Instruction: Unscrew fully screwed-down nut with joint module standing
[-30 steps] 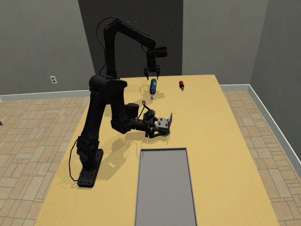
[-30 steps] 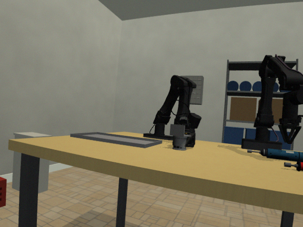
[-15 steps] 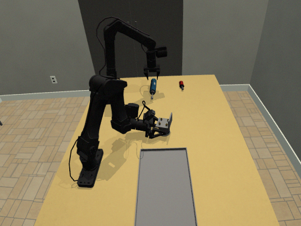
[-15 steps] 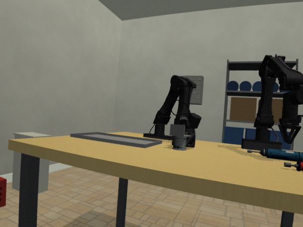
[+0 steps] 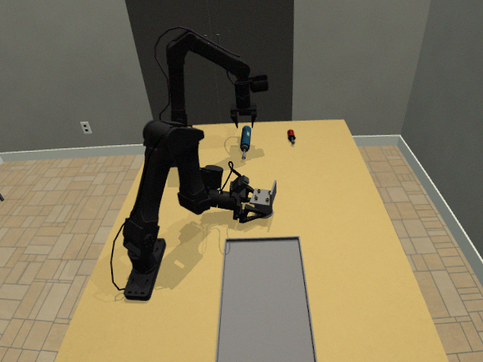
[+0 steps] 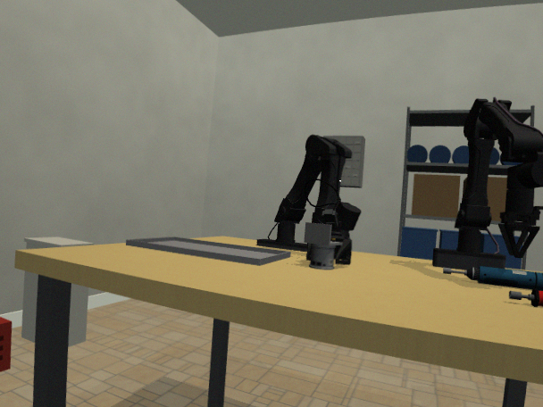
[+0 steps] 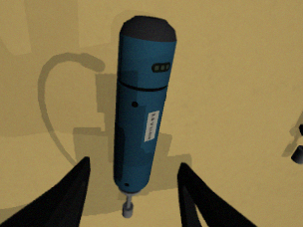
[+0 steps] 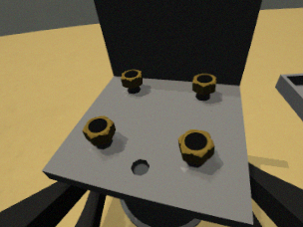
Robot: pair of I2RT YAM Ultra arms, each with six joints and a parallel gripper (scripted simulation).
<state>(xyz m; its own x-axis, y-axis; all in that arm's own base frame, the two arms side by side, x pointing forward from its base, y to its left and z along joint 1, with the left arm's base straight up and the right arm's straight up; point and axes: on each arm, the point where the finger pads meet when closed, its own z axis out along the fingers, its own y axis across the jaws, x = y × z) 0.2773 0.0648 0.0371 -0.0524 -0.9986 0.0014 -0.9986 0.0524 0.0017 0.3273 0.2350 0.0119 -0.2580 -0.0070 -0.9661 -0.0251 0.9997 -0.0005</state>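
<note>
The joint module (image 6: 321, 259) stands upright on the table, with the bracket (image 5: 260, 195) (image 6: 318, 233) (image 8: 159, 114) on top. Several brass nuts sit on the bracket's flat plate, including a front-left nut (image 8: 100, 130) and a front-right nut (image 8: 196, 145). Dark studs show under some; I cannot tell which is fully down. My right gripper (image 5: 260, 205) is open, its fingers around the module below the plate; contact is unclear. The blue nut driver (image 5: 246, 136) (image 6: 509, 277) (image 7: 142, 110) lies on the table. My left gripper (image 5: 245, 125) (image 7: 136, 166) is open above its barrel.
A red tool (image 5: 291, 134) (image 6: 540, 298) with a metal socket lies beside the driver. A shallow grey tray (image 5: 262, 239) (image 6: 272, 259) lies on the other side of the module. The bracket's upright plate rises on the side away from the right arm's base.
</note>
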